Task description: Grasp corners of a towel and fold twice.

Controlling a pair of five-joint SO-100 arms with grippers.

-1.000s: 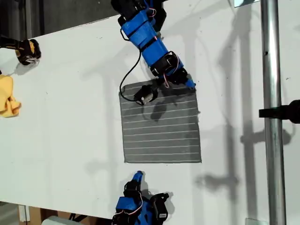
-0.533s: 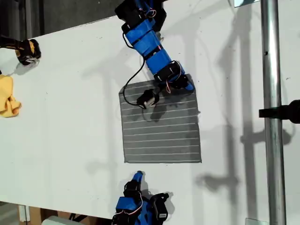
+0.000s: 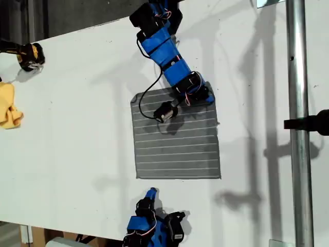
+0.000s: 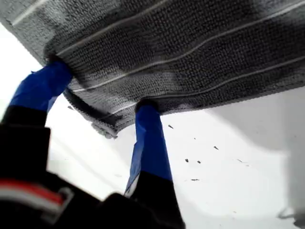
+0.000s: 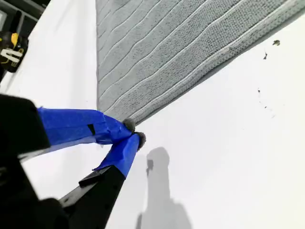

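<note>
Since a sec ago the arm coming in from the top of the exterior view has swung a bit further over the towel, so my first gripper now sits right at the towel's corner near the top right of that view. First wrist view shows my first gripper w/ jaws spread, both blue-taped fingertips dug in at the towel's edge, cloth bunched btwn them, not clamped yet afaict.

My second gripper hasn't budged, parked near the bottom of the exterior view, just off the towel's lower edge. In its wrist view my second gripper has jaws pinched together on nothing, tips just beside the towel's corner.

Towel lies flat on the white surface. Yellow cloth is well apart, at the exterior view's left edge.
</note>
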